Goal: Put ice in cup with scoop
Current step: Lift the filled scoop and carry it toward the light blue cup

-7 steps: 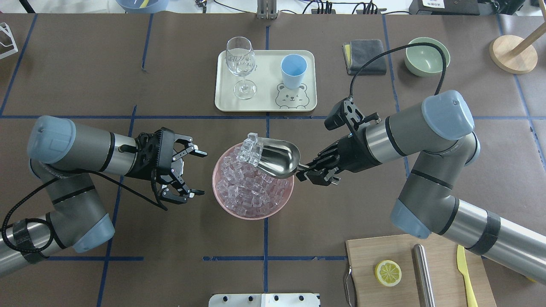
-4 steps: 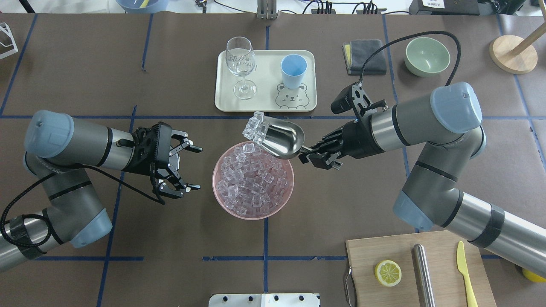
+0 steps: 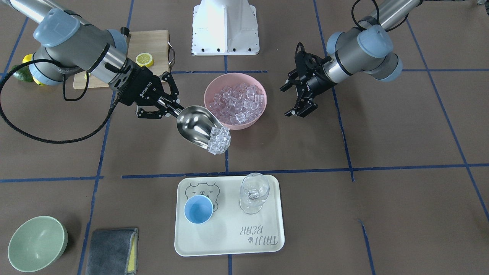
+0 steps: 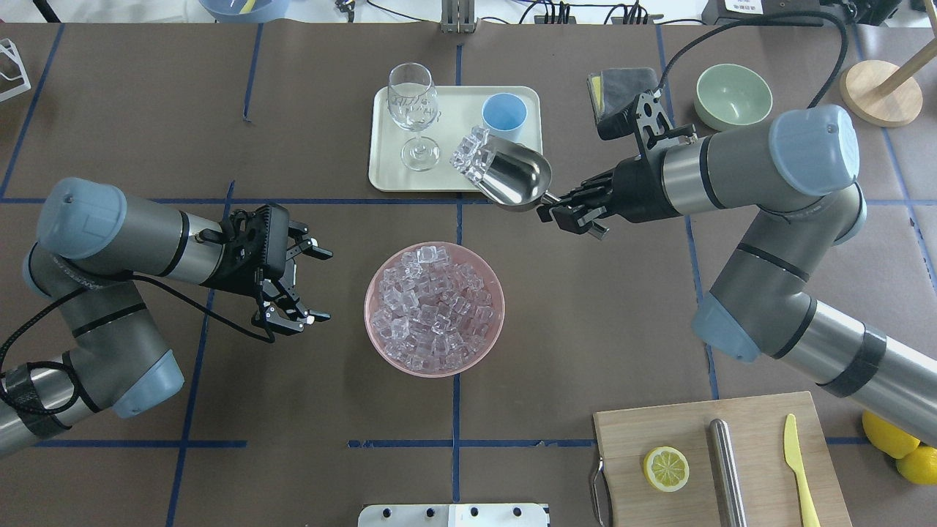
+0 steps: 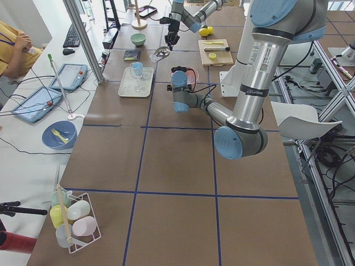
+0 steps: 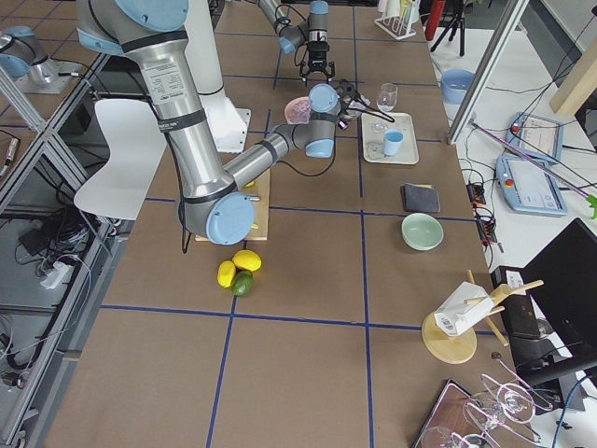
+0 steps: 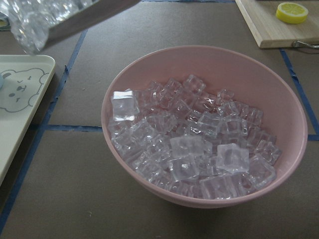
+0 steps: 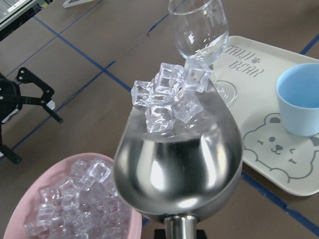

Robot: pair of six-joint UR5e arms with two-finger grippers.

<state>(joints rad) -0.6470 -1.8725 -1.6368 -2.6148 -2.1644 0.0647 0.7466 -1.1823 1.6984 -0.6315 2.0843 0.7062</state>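
While left wrist cam sees bowl [image 7: 149,79], right wrist shows ice [image 8: 169,99] in scoop [image 8: 179,169] near cup [image 8: 301,102]. Right gripper [image 4: 562,211] pinching scoop, left gripper [image 4: 322,285] jaws spread. Brown taped table [image 4: 146,110], desk [image 5: 33,144] alongside.

1. The cup [image 4: 504,113] stands on the tray [image 4: 457,106], its mouth clear to reach from above.
2. The stemmed glass [image 4: 411,95] stands upright on the same tray near the cup and taller than it, narrowing that side.
3. The scoop [image 4: 516,176], clamped in the right gripper [image 4: 558,207], hangs raised between the pink bowl [image 7: 239,64] and the cup.
4. A bare strip of table separates bowl and tray.
5. The left gripper [image 4: 326,285], jaws spread, hovers beside the bowl, well apart from the tray.
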